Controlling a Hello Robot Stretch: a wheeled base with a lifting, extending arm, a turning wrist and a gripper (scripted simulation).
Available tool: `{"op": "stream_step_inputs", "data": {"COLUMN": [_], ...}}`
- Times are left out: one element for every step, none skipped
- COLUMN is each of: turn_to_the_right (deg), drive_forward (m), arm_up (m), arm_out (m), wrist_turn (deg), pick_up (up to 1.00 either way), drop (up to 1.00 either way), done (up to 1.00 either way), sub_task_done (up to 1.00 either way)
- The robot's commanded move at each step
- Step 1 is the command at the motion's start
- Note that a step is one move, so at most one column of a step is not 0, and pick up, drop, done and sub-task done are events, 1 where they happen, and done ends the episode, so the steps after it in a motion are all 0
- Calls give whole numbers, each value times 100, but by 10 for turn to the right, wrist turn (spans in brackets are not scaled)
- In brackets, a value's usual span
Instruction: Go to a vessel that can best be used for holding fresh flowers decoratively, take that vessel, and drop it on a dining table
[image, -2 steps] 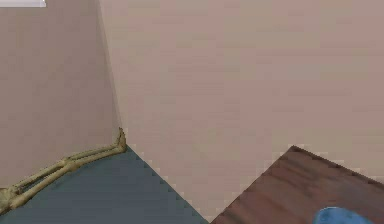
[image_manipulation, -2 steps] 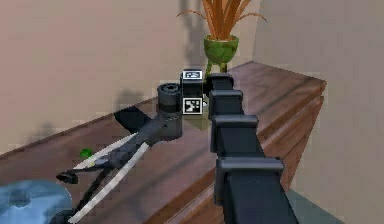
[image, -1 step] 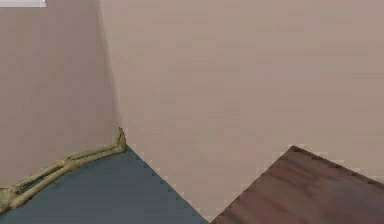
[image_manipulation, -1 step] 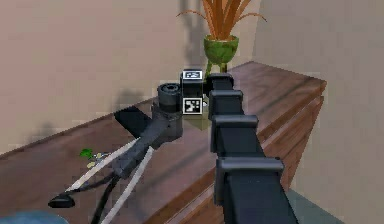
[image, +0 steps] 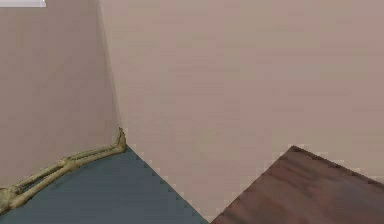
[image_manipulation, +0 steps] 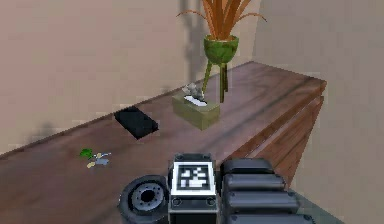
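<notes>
A green bowl-shaped vessel (image_manipulation: 221, 48) with long orange-brown leaves stands on thin green legs at the back of a brown wooden table (image_manipulation: 275, 95), near the wall. At the arm side view's bottom edge I see the arm's white marked square (image_manipulation: 195, 180), with the gripper's dark round body (image_manipulation: 148, 196) left of it, low over the table's near side. Its far end is not clear, so I cannot tell whether it holds anything.
On the table lie an olive tissue box (image_manipulation: 196, 108), a flat black thing (image_manipulation: 135, 123) and small green and grey bits (image_manipulation: 95, 156). In the forward view a wooden table corner (image: 310, 190) juts in at lower right, with teal floor (image: 110, 190) running to a wall corner.
</notes>
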Motion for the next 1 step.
{"op": "stream_step_inputs", "data": {"turn_to_the_right": [-450], "drive_forward": [0], "arm_up": [0], "arm_out": [0], "wrist_turn": [0], "pick_up": [0], "drop": [0], "done": [0], "sub_task_done": [0]}}
